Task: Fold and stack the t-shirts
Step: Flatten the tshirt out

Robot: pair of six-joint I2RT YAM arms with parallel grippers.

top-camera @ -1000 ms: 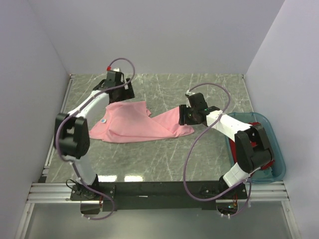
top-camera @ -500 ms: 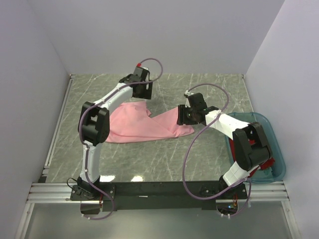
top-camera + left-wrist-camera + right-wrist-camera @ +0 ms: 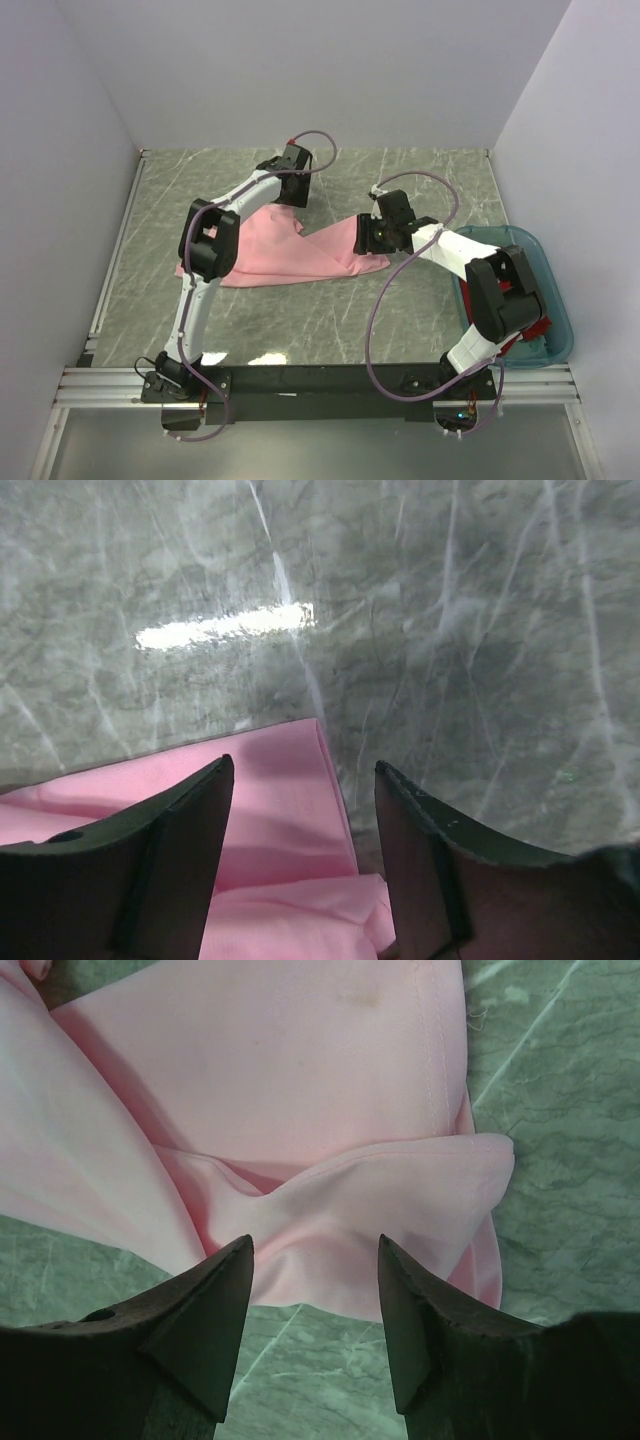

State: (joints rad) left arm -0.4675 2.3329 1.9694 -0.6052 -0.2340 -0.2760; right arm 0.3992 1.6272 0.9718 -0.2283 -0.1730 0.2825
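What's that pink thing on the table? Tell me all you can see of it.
A light pink soft cloth t-shirt, lying crumpled and partly folded on the grey marbled tabletop. A stitched hem shows at its right end, which is doubled over itself. The left tool hangs open over its far corner, and the right tool hangs open over that fold.

Top view looks down from behind; wrist views face downward, close over the same pink t-shirt point(image 3: 300, 258).
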